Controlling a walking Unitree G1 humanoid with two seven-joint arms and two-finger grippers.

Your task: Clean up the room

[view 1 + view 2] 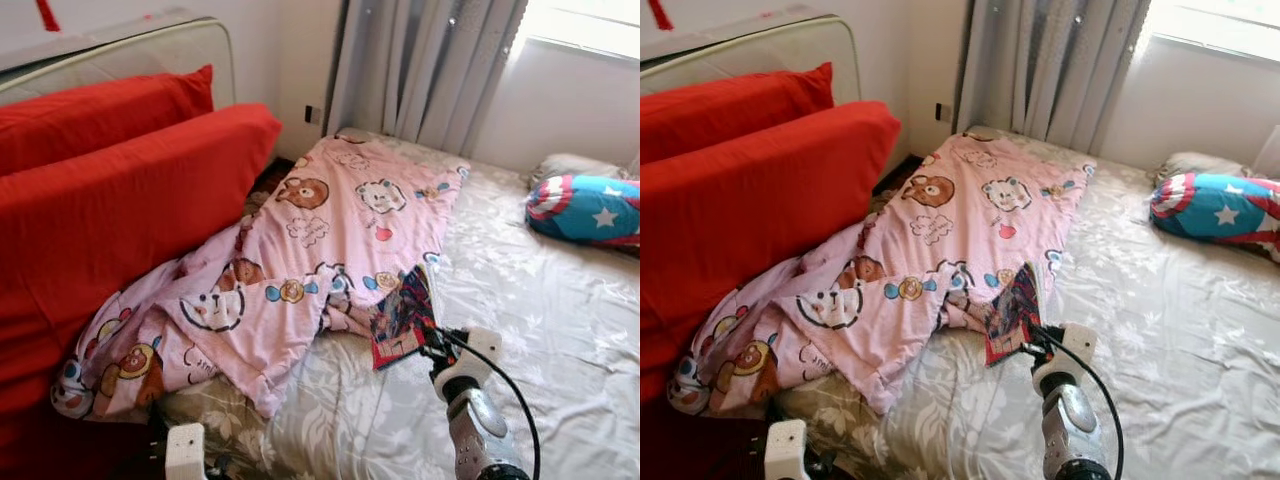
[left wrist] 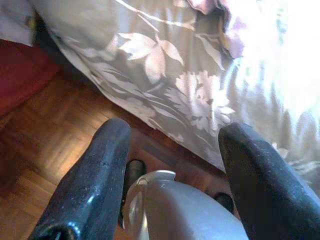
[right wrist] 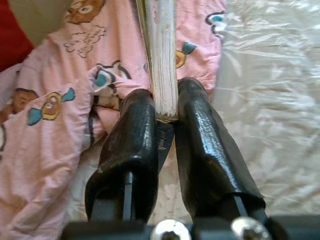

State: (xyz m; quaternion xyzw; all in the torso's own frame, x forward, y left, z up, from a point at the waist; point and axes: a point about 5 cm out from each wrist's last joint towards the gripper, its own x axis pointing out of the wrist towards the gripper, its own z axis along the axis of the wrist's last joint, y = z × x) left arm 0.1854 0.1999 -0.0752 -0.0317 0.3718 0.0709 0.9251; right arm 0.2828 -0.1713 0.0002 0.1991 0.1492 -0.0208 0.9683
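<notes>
Broadly, the scene is taken up by a bed (image 1: pixel 560 330) covered with a grey floral sheet, set under a curtained window (image 1: pixel 430 70). Along the bed's left side, two big red cushions (image 1: pixel 110 200) are stacked against a pale mattress (image 1: pixel 130 45) stood on edge by the wall. A pink cartoon-print blanket (image 1: pixel 330 240) is spread diagonally over the bed's left half, its near end bunched up and slumped against the lower cushion. At the far right of the bed a blue, red and white star-patterned pillow (image 1: pixel 585 210) is seen, well apart from the blanket. A book (image 1: pixel 402 318) with a colourful cover is held well above the sheet at the blanket's near edge, tilted upright. It is gripped by the right gripper (image 3: pixel 165 107), whose jaws are pressed closed against the book's page edges and cover. The left gripper (image 2: pixel 172 150) is kept low beside the bed's edge, over a wooden floor (image 2: pixel 35 160); its jaws are spread wide with nothing held between them.
</notes>
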